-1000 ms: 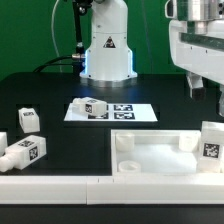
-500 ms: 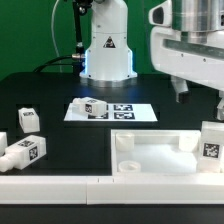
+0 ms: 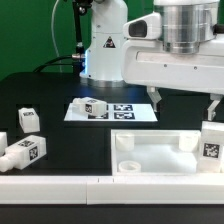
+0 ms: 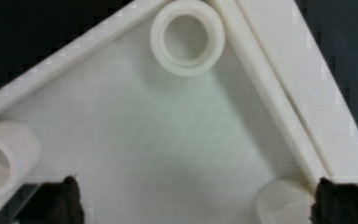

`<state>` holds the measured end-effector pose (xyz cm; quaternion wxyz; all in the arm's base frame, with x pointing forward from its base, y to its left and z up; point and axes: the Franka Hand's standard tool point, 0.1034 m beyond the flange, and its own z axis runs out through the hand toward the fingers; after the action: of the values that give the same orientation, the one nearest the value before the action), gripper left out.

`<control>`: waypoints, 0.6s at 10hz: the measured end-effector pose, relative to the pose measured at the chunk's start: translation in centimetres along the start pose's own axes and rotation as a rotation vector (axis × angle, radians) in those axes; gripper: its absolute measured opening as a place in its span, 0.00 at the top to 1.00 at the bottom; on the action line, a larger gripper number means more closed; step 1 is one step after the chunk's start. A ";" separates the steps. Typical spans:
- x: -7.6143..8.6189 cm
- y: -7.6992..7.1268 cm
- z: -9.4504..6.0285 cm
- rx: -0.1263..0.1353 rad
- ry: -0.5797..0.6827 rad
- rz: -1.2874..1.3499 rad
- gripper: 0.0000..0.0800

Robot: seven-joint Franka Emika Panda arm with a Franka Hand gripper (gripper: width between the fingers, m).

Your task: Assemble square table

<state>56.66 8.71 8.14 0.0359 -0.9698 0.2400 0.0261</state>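
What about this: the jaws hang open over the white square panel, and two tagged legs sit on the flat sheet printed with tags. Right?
Not quite: only one leg sits on the marker board, as the exterior view shows. The rest is right.

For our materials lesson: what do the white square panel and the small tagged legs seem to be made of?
Panel: probably moulded plastic, smooth matt white; the wrist view shows its rim and round sockets formed in one piece. Legs: likely the same white plastic; their black-and-white tags look like printed stickers, too small to confirm.
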 end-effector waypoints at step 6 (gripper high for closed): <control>-3.9 6.3 1.8 -0.092 -0.050 -0.510 0.19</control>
<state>50.18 5.16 6.27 0.0031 -0.9986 -0.0146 0.0511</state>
